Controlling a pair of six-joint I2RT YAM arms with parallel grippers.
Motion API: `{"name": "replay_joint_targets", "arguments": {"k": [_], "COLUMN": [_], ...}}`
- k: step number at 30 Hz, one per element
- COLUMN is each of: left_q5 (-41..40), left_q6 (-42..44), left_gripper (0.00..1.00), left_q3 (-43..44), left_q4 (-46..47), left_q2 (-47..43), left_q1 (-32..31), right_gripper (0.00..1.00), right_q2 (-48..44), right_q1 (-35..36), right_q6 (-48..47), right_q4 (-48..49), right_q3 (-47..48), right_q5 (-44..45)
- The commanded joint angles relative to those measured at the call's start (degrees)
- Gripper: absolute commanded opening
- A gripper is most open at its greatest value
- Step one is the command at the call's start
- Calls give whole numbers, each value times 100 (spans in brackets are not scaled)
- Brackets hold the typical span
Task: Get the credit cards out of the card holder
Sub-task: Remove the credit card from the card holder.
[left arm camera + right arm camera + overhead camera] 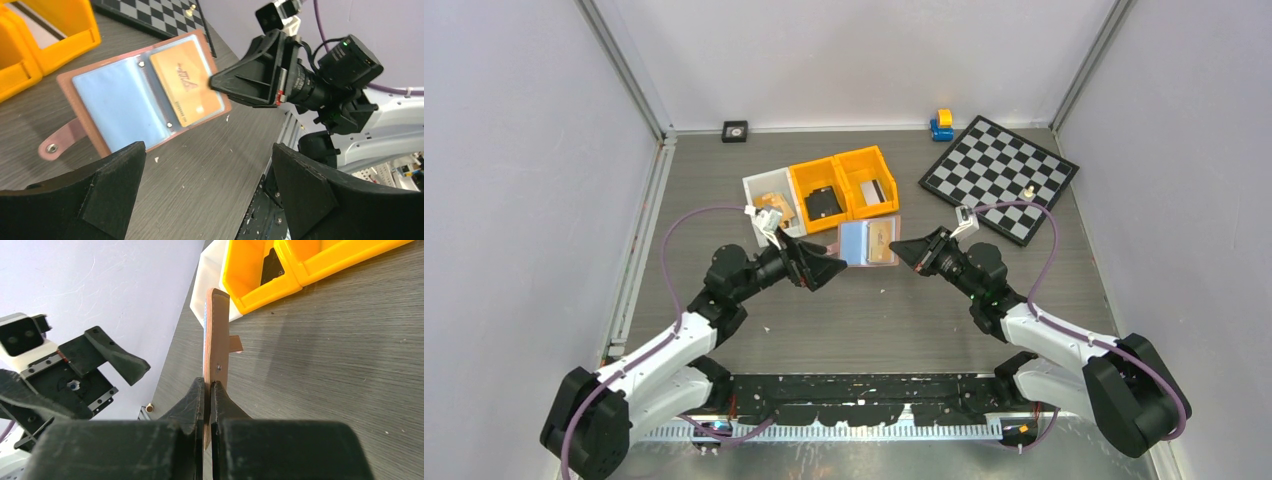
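Nothing could be read for certain. The only lettering stood on the orange credit card [186,82] in the right-hand clear pocket of the open card holder [66,87]: a dark, slanted script mark near the card's middle, and beside it a single line of small print running across the card. Both were too blurred in the left wrist view to spell out, and the top view showed the card only as a tan patch.

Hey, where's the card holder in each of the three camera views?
Top external: card holder, centre, lying open.
Left wrist: upper left of centre, open.
Right wrist: centre, edge-on, pinched by the right gripper.
Shared landmark: the orange bins just beyond it.
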Motion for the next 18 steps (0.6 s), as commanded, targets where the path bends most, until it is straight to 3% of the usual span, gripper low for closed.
{"name": "replay_joint_targets", "arguments": {"k": [1,4,7,14,18], "left_q5": [-571,-971,-1522,-805,291], "left_q6": [658,444,45,-442,-417], "left_gripper": [100,100,100,100,77], "left_q3": [193,4,110,79,755], "left_q4": [-115,-42,-686,230,83], "left_q2": [-225,-439,-562,128,917], "left_q1": [-253,-253,-252,-250,-311], "right_gripper": [0,1,0,0,0], "right_q2": [-1,-18,-18,67,142], "right_q1": [16,18,16,12,18], "right_q6": [16,15,13,58,115], "right_q4": [488,484,483,548,645], "right_q3": [92,91,88,98,107], "right_q5": [-62,-71,-67,-119,-189]}}
